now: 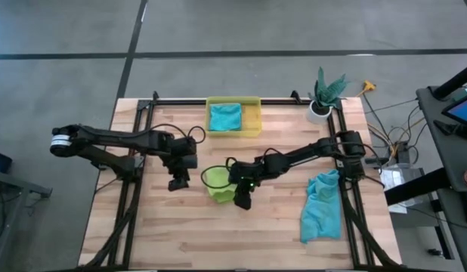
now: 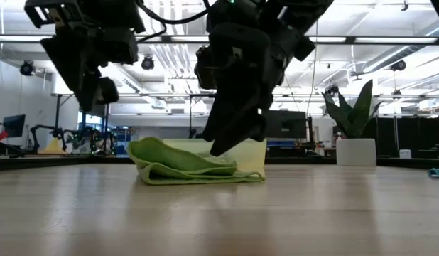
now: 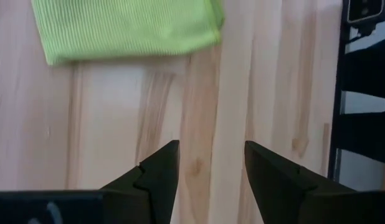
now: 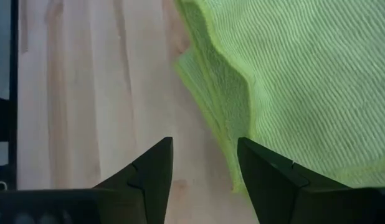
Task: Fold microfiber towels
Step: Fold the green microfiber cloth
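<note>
Okay, the lime green microfiber towel (image 1: 216,182), soft ribbed cloth, lies folded in layers near the middle of the pale wooden plank worktop (image 1: 180,234), flat with a slightly raised hump on one side in the low view. Right tool (image 1: 242,201) sits just beside the green towel's edge, raised above the wood, fingers (image 4: 149,171) apart with bare wood and the towel's stacked edge showing in the gap; gripping nothing. Left tool (image 1: 176,183) is near the towel's other side, apart from it, also raised off the worktop; its fingers (image 3: 158,171) are spread, nothing between them but wood, the towel's folded edge farther ahead in its wrist view. A teal-turquoise microfiber towel (image 1: 225,116) sits folded inside the yellow translucent plastic bin (image 1: 252,115) at the far edge. A second teal-turquoise towel (image 1: 322,206) lies crumpled and stretched out near the right side of the worktop, by the right arm's base, well apart from the green one. A small green plant in a white pot (image 1: 323,99) stands at the far right corner.
</note>
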